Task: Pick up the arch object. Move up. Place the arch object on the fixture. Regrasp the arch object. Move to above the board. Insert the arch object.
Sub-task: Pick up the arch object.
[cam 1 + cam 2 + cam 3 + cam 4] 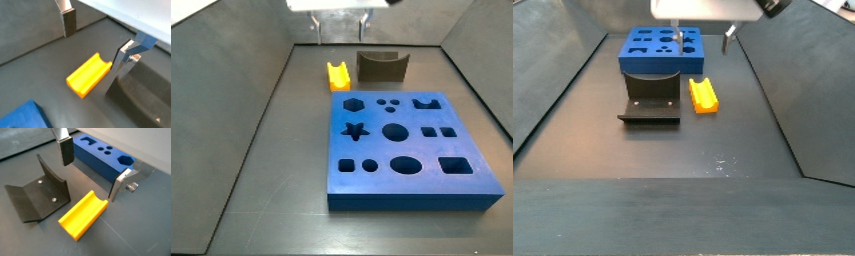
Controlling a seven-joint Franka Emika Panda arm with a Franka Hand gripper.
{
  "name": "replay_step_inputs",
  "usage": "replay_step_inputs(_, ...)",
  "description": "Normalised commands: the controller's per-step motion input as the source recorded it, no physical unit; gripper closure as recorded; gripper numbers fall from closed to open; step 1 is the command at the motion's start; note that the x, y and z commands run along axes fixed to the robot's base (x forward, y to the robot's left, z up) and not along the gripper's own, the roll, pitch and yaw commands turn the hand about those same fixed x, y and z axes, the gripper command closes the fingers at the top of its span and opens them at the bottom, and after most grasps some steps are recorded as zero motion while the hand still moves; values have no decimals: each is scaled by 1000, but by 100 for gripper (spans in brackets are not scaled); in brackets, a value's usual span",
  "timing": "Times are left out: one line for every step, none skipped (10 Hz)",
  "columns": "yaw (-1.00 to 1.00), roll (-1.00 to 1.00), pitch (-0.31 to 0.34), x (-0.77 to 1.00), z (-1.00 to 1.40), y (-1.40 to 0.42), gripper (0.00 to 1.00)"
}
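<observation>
Two silver finger plates are seen spread wide in both wrist views, with nothing held between them; the gripper [90, 170] is positioned above the floor, over the arch object [83, 214]. In a side view the gripper [704, 40] hangs high, well clear of the piece below.

The arch object [704, 94] is found lying on the dark floor with its channel facing upward, just beside the fixture [651, 103] and near the edge of the board [657, 50], touching neither as far as can be judged. In a side view the arch object [338, 75] is seen between the tray wall and the fixture [381, 67], beyond the board [406, 150].

The pick-up step is judged not yet carried out. The following risks are noted:

- The long axis of the piece appears to run square to the line between the fingers [122, 57]. If the descent is made without keeping this rotation, the piece may be twisted or pushed aside as the fingers close.
- One finger [65, 150] is seen close to the upright wall of the fixture; a descent offset toward it could cause contact.
- A grip taken on the thin channel walls could slip, since little flat surface is offered there.
</observation>
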Motion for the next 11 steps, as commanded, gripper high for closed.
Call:
replay_step_inputs(-83, 73, -86, 69, -549, -171, 0)
replay_step_inputs(-106, 101, -74, 34, -600, -194, 0)
replay_step_inputs(-106, 100, -64, 0, -680, -131, 0)
replay_step_inputs(-80, 167, -60, -11, -769, -189, 0)
replay_step_inputs(-26, 166, -107, -91, -769, -120, 0)
replay_step_inputs(0, 56, -114, 0, -689, 0, 0)
replay_step_inputs(0, 31, -71, 77, -686, 0, 0)
replay_step_inputs(0, 23, -11, 189, -729, 71, 0)
replay_step_inputs(0, 87, -47, 0, -783, 0, 0)
replay_step_inputs(0, 119, -123, -31, -760, 0, 0)
replay_step_inputs(0, 126, -143, -83, -809, 0, 0)
